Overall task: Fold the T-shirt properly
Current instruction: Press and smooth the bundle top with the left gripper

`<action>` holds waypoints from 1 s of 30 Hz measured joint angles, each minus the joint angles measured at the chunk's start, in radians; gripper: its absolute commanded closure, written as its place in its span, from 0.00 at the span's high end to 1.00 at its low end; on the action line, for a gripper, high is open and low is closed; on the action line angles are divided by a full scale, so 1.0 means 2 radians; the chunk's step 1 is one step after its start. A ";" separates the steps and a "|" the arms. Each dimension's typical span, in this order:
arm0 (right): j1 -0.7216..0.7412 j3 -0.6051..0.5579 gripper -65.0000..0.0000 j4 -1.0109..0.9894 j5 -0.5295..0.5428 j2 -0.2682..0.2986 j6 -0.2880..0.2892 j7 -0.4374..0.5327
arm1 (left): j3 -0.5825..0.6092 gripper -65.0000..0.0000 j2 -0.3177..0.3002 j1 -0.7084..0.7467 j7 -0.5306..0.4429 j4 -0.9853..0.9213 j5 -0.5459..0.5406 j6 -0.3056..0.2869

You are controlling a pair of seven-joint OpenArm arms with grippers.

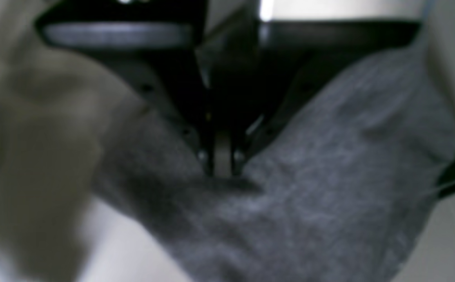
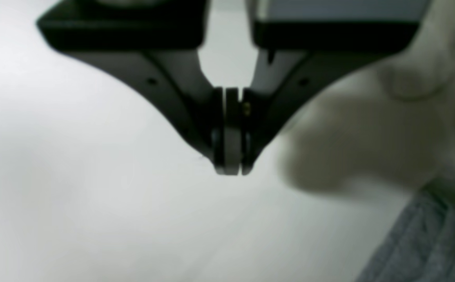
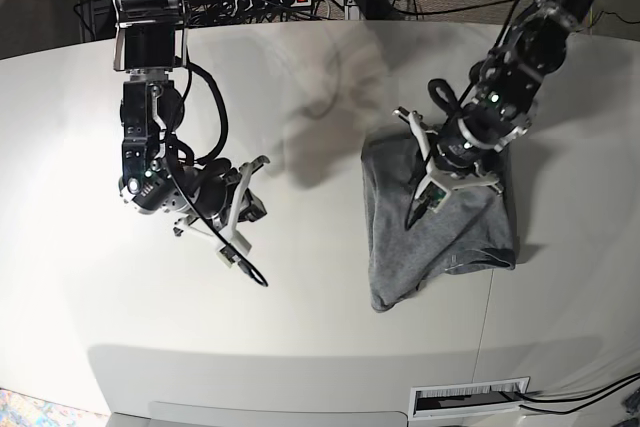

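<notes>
In the left wrist view we see the wrinkled heather-grey cotton T-shirt [image 1: 321, 203] beneath the black left end effector [image 1: 222, 164], whose fingertips are drawn together over the cloth; we cannot tell whether any fabric is pinched between them.

In the right wrist view we find the black right end effector [image 2: 233, 166] clenched above the smooth white worktop [image 2: 113, 196], with a grey edge of the T-shirt at the lower right corner.

In the base view we see the T-shirt lying rumpled on the worktop, under the left arm [image 3: 500, 97], while the right arm [image 3: 150, 117] is well apart from it.
</notes>
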 measured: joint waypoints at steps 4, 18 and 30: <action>-0.005 0.000 0.00 0.000 -0.001 0.000 0.000 -0.022 | 0.000 0.00 0.014 -0.032 -0.016 -0.072 -0.001 -0.001; -0.006 0.000 0.00 0.000 -0.001 0.001 0.000 -0.022 | -0.003 0.00 -0.002 -0.075 -0.097 -0.185 0.036 0.001; -0.006 0.000 0.00 0.000 -0.001 0.002 0.000 -0.018 | -0.004 0.00 -0.060 -0.074 -0.044 -0.163 0.021 -0.006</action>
